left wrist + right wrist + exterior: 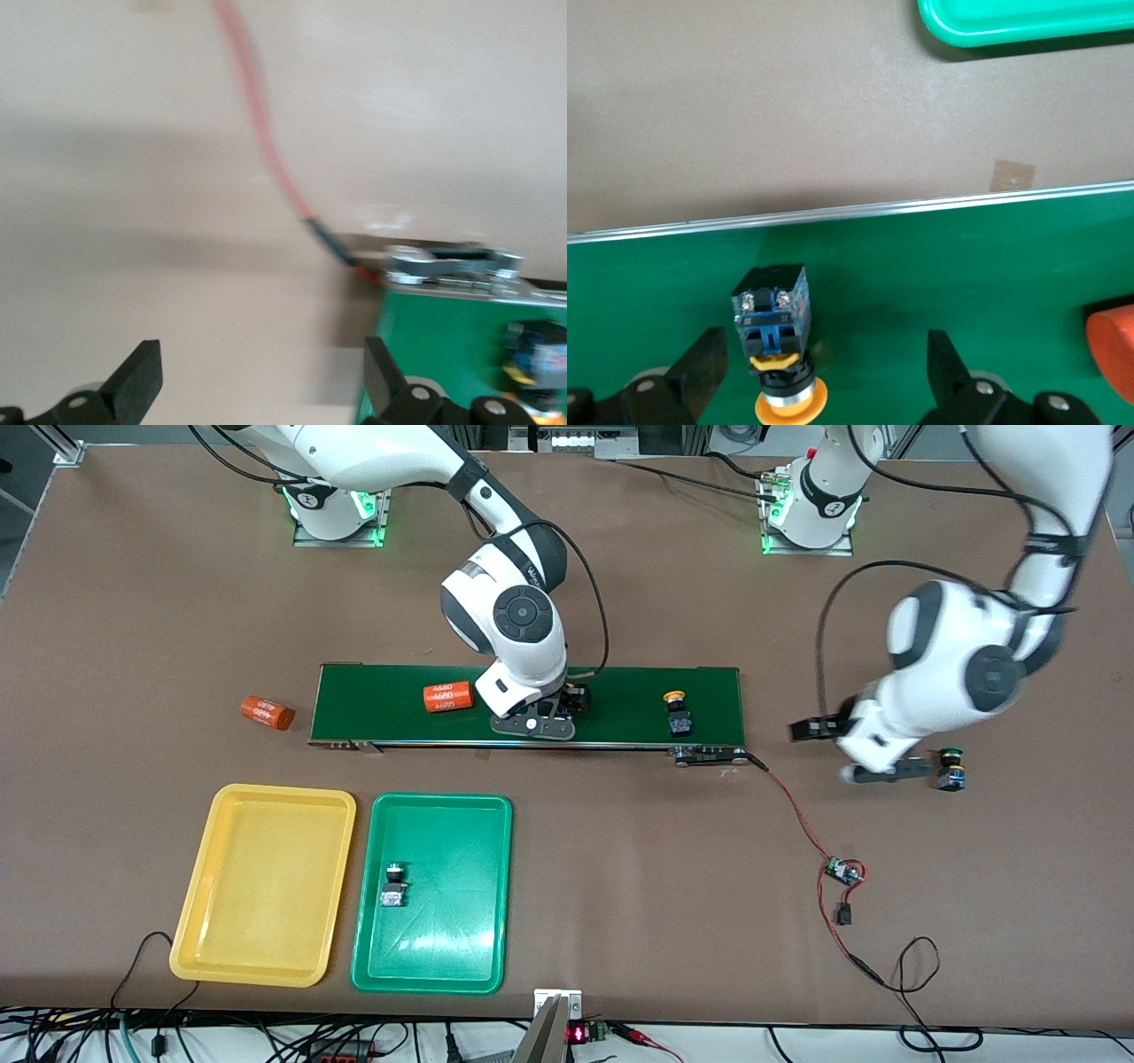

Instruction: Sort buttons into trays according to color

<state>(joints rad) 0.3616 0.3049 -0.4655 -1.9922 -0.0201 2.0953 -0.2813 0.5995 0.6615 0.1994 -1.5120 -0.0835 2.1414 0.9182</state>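
On the conveyor belt, under the right gripper, is your whole play: in the right wrist view a yellow-capped button lies on its side inside the wide-open right gripper. Its long axis runs crosswise to the closing line, with the orange cap pointing back at the wrist and the blue-and-black body pointing away. It sits off centre, closer to one finger than the other, so I'd judge that finger will meet it first and may nudge it before the squeeze lands. Taking the front camera's picture as the clock, the empty yellow tray waits at about eight o'clock from that gripper, beside the green tray, which holds one green-capped button. The second yellow-capped button rests at three o'clock along the belt, and an orange cylinder lies at nine o'clock, just beside the gripper, so mind it on the lift. A second cylinder lies off the belt on the table. At the left arm's end, the left gripper hangs well above the table with its fingers spread wide and empty. The last green-capped button is at its three o'clock, just beside it and not between the fingers.
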